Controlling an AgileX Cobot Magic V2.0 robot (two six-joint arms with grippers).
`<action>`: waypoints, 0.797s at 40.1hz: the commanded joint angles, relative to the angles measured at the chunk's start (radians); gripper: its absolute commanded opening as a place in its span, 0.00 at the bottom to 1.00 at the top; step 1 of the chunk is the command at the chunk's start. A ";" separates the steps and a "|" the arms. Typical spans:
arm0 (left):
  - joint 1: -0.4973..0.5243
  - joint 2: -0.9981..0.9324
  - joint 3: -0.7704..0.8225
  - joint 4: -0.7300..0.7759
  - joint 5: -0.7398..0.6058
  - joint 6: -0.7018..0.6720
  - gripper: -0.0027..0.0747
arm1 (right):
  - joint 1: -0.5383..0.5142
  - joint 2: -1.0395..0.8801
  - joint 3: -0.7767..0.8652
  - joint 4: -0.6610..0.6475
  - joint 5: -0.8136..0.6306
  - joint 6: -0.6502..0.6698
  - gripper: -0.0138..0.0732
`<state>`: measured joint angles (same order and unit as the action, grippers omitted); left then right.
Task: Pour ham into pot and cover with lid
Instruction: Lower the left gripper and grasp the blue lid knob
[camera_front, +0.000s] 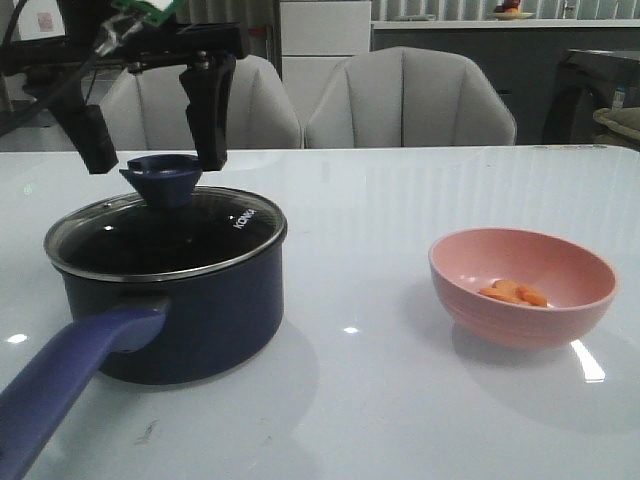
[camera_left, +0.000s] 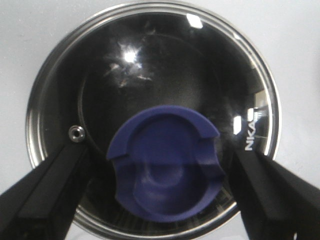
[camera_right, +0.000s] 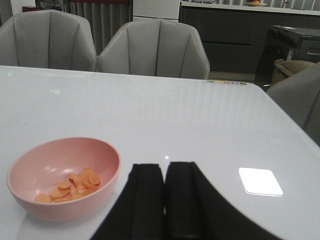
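Pot (camera_front: 175, 300) sits near the left edge of the surface, with the lid (camera_front: 160, 235) on top. The left gripper (camera_front: 150, 125) hangs wide open, one finger on each side of the knob (camera_left: 165, 167), not touching. It should go down straight, then squeeze the knob in the middle. Ham (camera_front: 515, 293) waits in the pink bowl (camera_front: 520, 285) toward the right edge. The right gripper (camera_right: 165, 172) is closed and holds nothing.

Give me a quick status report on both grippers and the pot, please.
Left gripper open, straddling the lid knob. Right gripper shut, empty, beside the pink bowl. Ham in bowl; lid on the pot. Nothing in the way.
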<state>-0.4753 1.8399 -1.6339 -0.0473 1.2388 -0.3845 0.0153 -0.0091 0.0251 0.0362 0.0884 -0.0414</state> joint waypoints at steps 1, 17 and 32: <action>-0.008 -0.034 -0.034 -0.010 -0.040 -0.043 0.84 | -0.006 -0.019 0.011 -0.013 -0.076 -0.003 0.32; -0.008 0.029 -0.036 -0.029 -0.072 -0.083 0.83 | -0.006 -0.019 0.011 -0.013 -0.076 -0.003 0.32; -0.008 0.045 -0.036 -0.031 -0.016 -0.083 0.59 | -0.007 -0.020 0.011 -0.013 -0.076 -0.003 0.32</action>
<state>-0.4768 1.9130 -1.6493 -0.0498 1.2112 -0.4521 0.0153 -0.0091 0.0251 0.0362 0.0884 -0.0414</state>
